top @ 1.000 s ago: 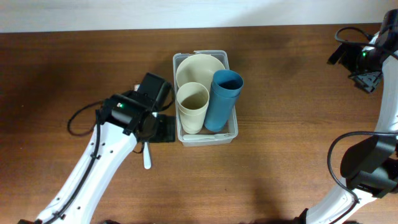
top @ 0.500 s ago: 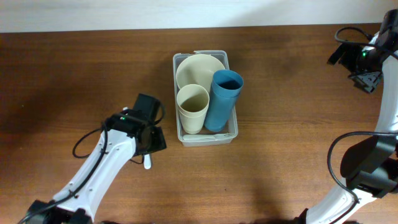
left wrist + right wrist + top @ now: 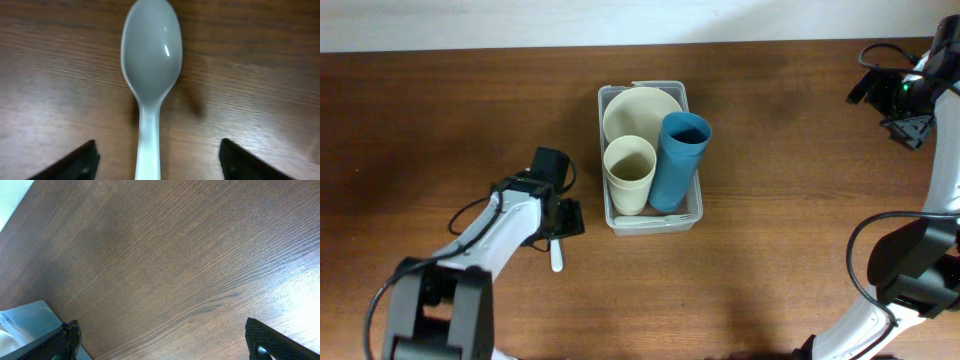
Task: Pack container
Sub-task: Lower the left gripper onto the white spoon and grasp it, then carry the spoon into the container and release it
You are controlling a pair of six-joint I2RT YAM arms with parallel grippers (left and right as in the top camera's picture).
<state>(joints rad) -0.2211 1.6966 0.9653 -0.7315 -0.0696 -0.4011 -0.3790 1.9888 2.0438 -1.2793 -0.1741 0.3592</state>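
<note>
Container (image 3: pixel 651 225): clear rectangular tub at mid-table (image 3: pixel 770 250).
Contents: cream bowl (image 3: pixel 642 112) at the far end. Nearer, a cream cup (image 3: pixel 630 172) and a blue cup (image 3: pixel 678 160) sit side by side, touching.
Spoon (image 3: pixel 150 75): white plastic, flat on the wood just left of the container's near corner, outside it.
Left pincer (image 3: pixel 157 162): spread wide, one fingertip on either side of the spoon's handle, neither touching.
Right pincer (image 3: pixel 167 340): spread wide, holding nothing, over bare wood at the far right, well apart from the container.
</note>
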